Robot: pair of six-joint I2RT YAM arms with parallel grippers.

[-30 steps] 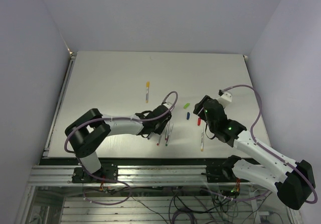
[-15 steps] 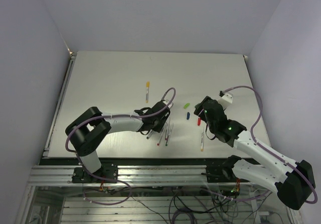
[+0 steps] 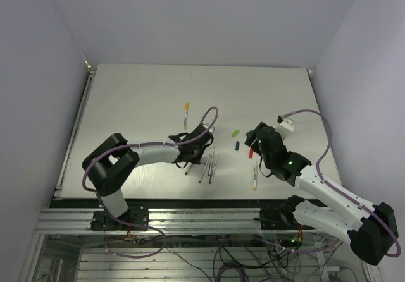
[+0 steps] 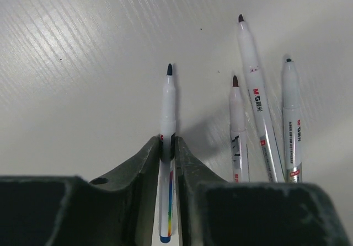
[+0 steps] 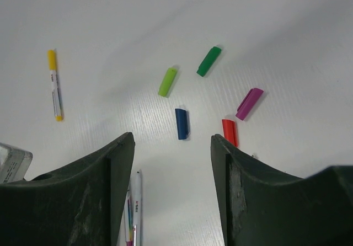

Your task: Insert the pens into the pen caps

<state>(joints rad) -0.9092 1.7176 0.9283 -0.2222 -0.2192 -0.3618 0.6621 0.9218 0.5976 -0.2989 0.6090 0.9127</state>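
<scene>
My left gripper (image 4: 168, 146) is shut on a white pen with a dark blue tip (image 4: 168, 108), which lies flat on the table and points away from the wrist. Three more uncapped pens (image 4: 255, 91) lie just to its right. In the top view this gripper (image 3: 190, 160) sits over the pen cluster (image 3: 202, 170). My right gripper (image 5: 172, 141) hangs open above the loose pen caps: blue (image 5: 181, 123), red (image 5: 229, 132), magenta (image 5: 249, 103), light green (image 5: 167, 81) and dark green (image 5: 208, 61). Nothing is between its fingers.
A pen with a yellow cap on it (image 3: 186, 114) lies apart, farther back on the table. Another pen (image 3: 255, 176) lies near the front edge beside the right arm. The white table (image 3: 139, 98) is walled on both sides.
The left jaws have closed onto the blue-tipped pen, and the left wrist has shifted slightly left. The right arm has barely moved.
</scene>
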